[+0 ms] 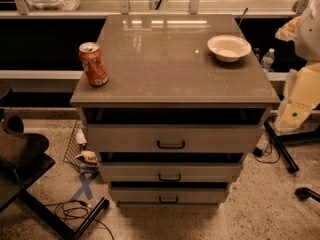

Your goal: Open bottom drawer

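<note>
The grey cabinet (172,84) stands in the middle of the camera view with three grey drawers stacked at its front. The bottom drawer (140,195) is the lowest and slimmest front, with a small black bar handle (168,200). It sits pushed in, set back a little under the middle drawer (130,172). The top drawer (125,138) has the bigger handle. My gripper (292,115) hangs at the right edge of the view, beside the cabinet's right side, higher than the cabinet top and well away from the bottom handle.
An orange soda can (93,64) stands on the cabinet top at the left, and a white bowl (229,47) at the back right. Black stand legs (280,146) and cables lie on the floor to the right. A dark chair (20,159) and cables are at the left.
</note>
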`<state>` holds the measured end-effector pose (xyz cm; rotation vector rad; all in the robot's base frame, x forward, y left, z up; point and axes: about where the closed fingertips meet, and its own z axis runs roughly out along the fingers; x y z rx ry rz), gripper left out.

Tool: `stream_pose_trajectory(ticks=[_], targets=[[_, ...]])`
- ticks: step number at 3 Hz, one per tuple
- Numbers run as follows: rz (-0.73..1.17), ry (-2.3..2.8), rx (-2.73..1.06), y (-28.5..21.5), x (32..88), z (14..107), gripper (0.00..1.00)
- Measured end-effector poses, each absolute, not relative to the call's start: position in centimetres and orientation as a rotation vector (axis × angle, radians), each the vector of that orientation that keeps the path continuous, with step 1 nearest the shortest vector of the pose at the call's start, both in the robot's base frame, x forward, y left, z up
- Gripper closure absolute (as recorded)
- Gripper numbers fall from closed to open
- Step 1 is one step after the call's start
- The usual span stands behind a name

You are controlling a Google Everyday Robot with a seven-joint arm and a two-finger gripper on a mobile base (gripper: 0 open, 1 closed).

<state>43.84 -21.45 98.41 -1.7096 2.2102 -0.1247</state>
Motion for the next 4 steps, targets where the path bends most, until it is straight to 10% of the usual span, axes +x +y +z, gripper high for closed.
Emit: stream_pose_trajectory(ticks=[4], targets=[[-0.011,2.330,-1.342,-19.1,41.8,90.7,0.00]])
